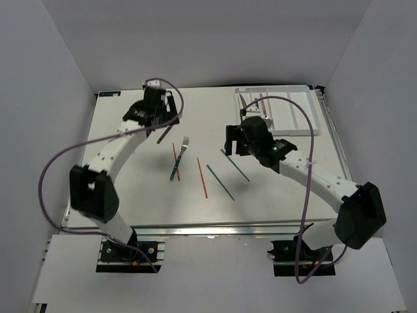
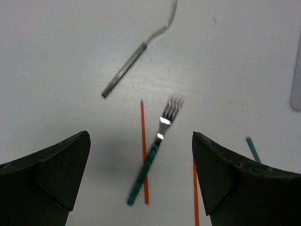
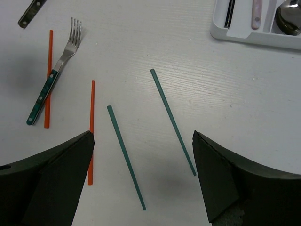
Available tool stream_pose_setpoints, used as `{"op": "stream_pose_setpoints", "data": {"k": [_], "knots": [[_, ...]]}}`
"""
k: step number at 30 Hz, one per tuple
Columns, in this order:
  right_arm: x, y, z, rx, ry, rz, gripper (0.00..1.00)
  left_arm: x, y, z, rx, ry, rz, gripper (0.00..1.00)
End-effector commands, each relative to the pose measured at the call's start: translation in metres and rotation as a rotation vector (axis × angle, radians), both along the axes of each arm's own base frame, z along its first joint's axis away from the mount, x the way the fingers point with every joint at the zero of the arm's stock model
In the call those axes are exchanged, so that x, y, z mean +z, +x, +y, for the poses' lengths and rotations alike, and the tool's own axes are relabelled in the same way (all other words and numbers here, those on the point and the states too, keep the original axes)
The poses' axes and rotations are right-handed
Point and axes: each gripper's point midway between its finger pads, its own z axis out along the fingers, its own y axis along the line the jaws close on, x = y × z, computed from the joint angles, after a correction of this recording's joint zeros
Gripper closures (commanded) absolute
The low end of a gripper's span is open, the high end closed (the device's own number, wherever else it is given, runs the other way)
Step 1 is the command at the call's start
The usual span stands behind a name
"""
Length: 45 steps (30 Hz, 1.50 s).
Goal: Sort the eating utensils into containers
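White table (image 1: 130, 195) with loose utensils, both grippers open and holding nothing.
Left gripper (image 2: 141, 141) hangs with jaws wide apart above a teal-handled fork (image 2: 170, 113), which lies across one red chopstick (image 2: 142, 122); a dark-handled piece (image 2: 124, 73) lies near. Right gripper (image 3: 143, 141), jaws also apart, is over two teal chopsticks (image 3: 125, 155) and a second red chopstick (image 3: 91, 127). At far right, the white tray (image 3: 244, 36) holds a pink-handled piece (image 3: 256, 12).

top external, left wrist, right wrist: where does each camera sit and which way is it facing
Top external: above and behind the arm bases, looking down on the white table, white plastic tray, left arm, right arm.
Left wrist: faces down between its dark fingers at the teal-handled silver fork.
Right wrist: faces down between its fingers at two thin teal-grey chopsticks.
Shared: all three show that fork.
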Motion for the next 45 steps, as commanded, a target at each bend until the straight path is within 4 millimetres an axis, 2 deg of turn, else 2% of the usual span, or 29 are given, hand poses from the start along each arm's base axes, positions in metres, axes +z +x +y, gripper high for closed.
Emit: {"op": "stream_pose_setpoints", "data": {"k": [1, 2, 3, 4, 5, 6, 7, 8, 9, 10, 14, 15, 20, 25, 26, 27, 31, 32, 35, 36, 38, 39, 41, 42, 43, 45], "knots": [[0.016, -0.015, -0.014, 0.003, 0.018, -0.038, 0.11, -0.004, 0.044, 0.011, -0.073, 0.047, 0.082, 0.02], [0.016, -0.020, -0.016, 0.011, 0.023, -0.041, 0.11, -0.027, 0.055, 0.013, -0.103, 0.107, 0.133, 0.02], [0.018, -0.029, -0.022, 0.018, 0.037, -0.051, 0.11, -0.016, 0.068, 0.010, -0.117, 0.102, 0.114, 0.02], [0.019, -0.033, -0.024, 0.025, 0.050, -0.058, 0.11, -0.022, 0.073, 0.017, -0.116, 0.095, 0.137, 0.02], [0.019, -0.039, -0.024, 0.039, 0.061, -0.057, 0.11, -0.037, 0.082, 0.018, -0.135, 0.090, 0.163, 0.02], [0.029, -0.044, -0.027, 0.044, 0.089, -0.082, 0.11, -0.042, 0.088, 0.015, -0.163, 0.051, 0.161, 0.02], [0.023, -0.050, -0.031, 0.050, 0.090, -0.074, 0.11, -0.044, 0.100, 0.026, -0.149, 0.025, 0.152, 0.02], [0.030, -0.056, -0.032, 0.064, 0.112, -0.087, 0.11, -0.066, 0.106, 0.028, -0.156, 0.008, 0.192, 0.02], [0.029, -0.061, -0.033, 0.071, 0.116, -0.081, 0.11, -0.073, 0.110, 0.029, -0.168, -0.013, 0.208, 0.02], [0.025, -0.065, -0.035, 0.078, 0.117, -0.074, 0.11, -0.072, 0.117, 0.029, -0.184, -0.040, 0.204, 0.02], [0.033, -0.078, -0.037, 0.110, 0.155, -0.090, 0.11, -0.102, 0.126, 0.021, -0.213, -0.091, 0.228, 0.02], [0.033, -0.079, -0.037, 0.112, 0.156, -0.091, 0.11, -0.118, 0.126, 0.021, -0.206, -0.091, 0.255, 0.02], [0.040, -0.084, -0.032, 0.145, 0.195, -0.099, 0.12, -0.160, 0.129, 0.026, -0.175, -0.081, 0.313, 0.06], [0.044, -0.084, -0.030, 0.146, 0.216, -0.113, 0.13, -0.183, 0.124, 0.025, -0.159, -0.089, 0.333, 0.25], [0.044, -0.084, -0.030, 0.147, 0.220, -0.115, 0.13, -0.186, 0.124, 0.027, -0.149, -0.079, 0.338, 0.32], [0.044, -0.084, -0.030, 0.146, 0.224, -0.117, 0.13, -0.189, 0.122, 0.025, -0.152, -0.076, 0.350, 0.47], [0.045, -0.083, -0.031, 0.132, 0.236, -0.128, 0.12, -0.199, 0.116, 0.019, -0.145, -0.004, 0.380, 0.70], [0.047, -0.082, -0.031, 0.131, 0.242, -0.134, 0.12, -0.203, 0.114, 0.018, -0.133, 0.043, 0.385, 0.71], [0.050, -0.083, -0.031, 0.124, 0.260, -0.147, 0.11, -0.208, 0.109, 0.019, -0.106, 0.102, 0.405, 0.94], [0.047, -0.083, -0.031, 0.121, 0.263, -0.145, 0.11, -0.204, 0.109, 0.021, -0.077, 0.104, 0.406, 1.00], [0.045, -0.081, -0.032, 0.103, 0.274, -0.145, 0.11, -0.191, 0.112, 0.019, -0.068, 0.090, 0.385, 1.00], [0.045, -0.079, -0.031, 0.096, 0.286, -0.154, 0.11, -0.166, 0.119, 0.012, -0.073, 0.057, 0.326, 1.00], [0.038, -0.079, -0.025, 0.116, 0.303, -0.137, 0.11, -0.134, 0.126, 0.005, -0.076, 0.010, 0.232, 1.00], [0.046, -0.077, -0.019, 0.134, 0.340, -0.161, 0.11, -0.091, 0.128, -0.003, -0.094, -0.050, 0.144, 1.00], [0.048, -0.076, -0.016, 0.138, 0.367, -0.162, 0.11, -0.086, 0.118, -0.007, -0.106, -0.081, 0.131, 1.00], [0.058, -0.078, -0.008, 0.151, 0.457, -0.168, 0.12, -0.047, 0.117, -0.023, -0.159, -0.182, 0.003, 1.00]]}}
